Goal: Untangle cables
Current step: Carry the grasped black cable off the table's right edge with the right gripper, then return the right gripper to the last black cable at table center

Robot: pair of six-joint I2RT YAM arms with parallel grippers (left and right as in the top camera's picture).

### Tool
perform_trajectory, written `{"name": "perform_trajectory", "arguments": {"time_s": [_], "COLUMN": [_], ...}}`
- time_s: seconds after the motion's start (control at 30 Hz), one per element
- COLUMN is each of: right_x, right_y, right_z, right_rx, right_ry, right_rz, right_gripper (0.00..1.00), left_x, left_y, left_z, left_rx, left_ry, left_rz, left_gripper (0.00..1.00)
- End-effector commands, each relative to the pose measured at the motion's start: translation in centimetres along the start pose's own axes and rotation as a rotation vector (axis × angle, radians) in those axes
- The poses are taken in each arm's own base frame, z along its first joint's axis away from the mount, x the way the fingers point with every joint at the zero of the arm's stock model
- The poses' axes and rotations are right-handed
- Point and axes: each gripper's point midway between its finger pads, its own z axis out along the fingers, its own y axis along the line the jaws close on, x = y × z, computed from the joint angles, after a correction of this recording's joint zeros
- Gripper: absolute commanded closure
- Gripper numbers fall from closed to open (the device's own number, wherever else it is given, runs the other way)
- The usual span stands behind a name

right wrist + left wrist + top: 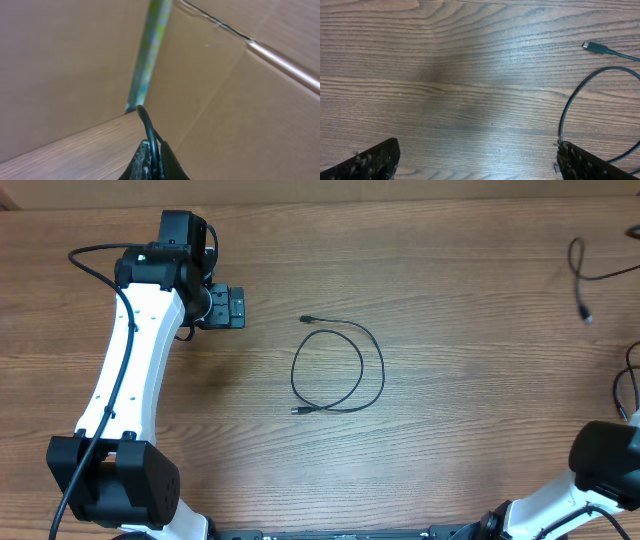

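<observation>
Left fingers [375, 160] spread beside the loop [338, 368], which looks limp and light, best pinched near its plug [308, 319]; right fingers [141, 162] pinch another cable [147, 125].

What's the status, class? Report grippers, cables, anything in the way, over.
Left gripper open, empty. Right gripper shut on a black cord. Looped cable loose mid-table. Nothing lying across it.

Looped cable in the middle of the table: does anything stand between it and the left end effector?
Nothing visible does. Only bare wood of the table lies between the open left end effector and the looped cable, which lies flat and apart from it.
</observation>
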Motion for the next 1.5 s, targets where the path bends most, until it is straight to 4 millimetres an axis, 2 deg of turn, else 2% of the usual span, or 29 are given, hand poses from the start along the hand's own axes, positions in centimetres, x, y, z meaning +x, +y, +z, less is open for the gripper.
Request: {"name": "perform_trajectory", "arguments": {"time_s": [0.0,0.13,0.3,0.4,0.53,0.7,1.0,1.47], "right_x": [-1.0,-1.3,0.6,2.7,6.6,10.3,14.7,25.2], "right_y": [-1.4,-2.7,-1.8,-0.4,1.2,2.1,3.1,5.7], "right_z": [0.1,0.3,1.1,2.0,3.4,4.4,5.7,9.9], "right_rx": [-0.032,-0.058,-0.114,-0.173,-0.225,-0.242,-0.254,-0.301], "right_ry": [-0.055,-0.084,-0.037,0.009,0.092,0.175,0.256,0.492], "right_rz": [0.023,0.023,-0.024,-0.027,-0.029,-0.031,-0.035,-0.037], "right_gripper": [0.96,0.96,0.96,0.96,0.96,0.96,0.96,0.96], "left_x": [-0.1,-0.1,-0.1,-0.1,-0.1,-0.1,-0.1,-0.1], "left_y": [-0.3,-0.3,-0.3,-0.3,-0.3,-0.3,-0.3,-0.3], "left_z": [-0.2,-0.2,-0.2,-0.2,-0.2,-0.2,-0.2,-0.2], "left_rx": [0.009,0.010,0.010,0.010,0.010,0.010,0.010,0.010], "left_ry": [-0.008,-0.008,-0.008,-0.008,-0.008,-0.008,-0.008,-0.008], "left_rz": [0.023,0.023,0.023,0.023,0.023,0.023,0.023,0.023], "left_gripper": [0.01,0.00,0.01,0.01,0.00,0.01,0.00,0.00]}}
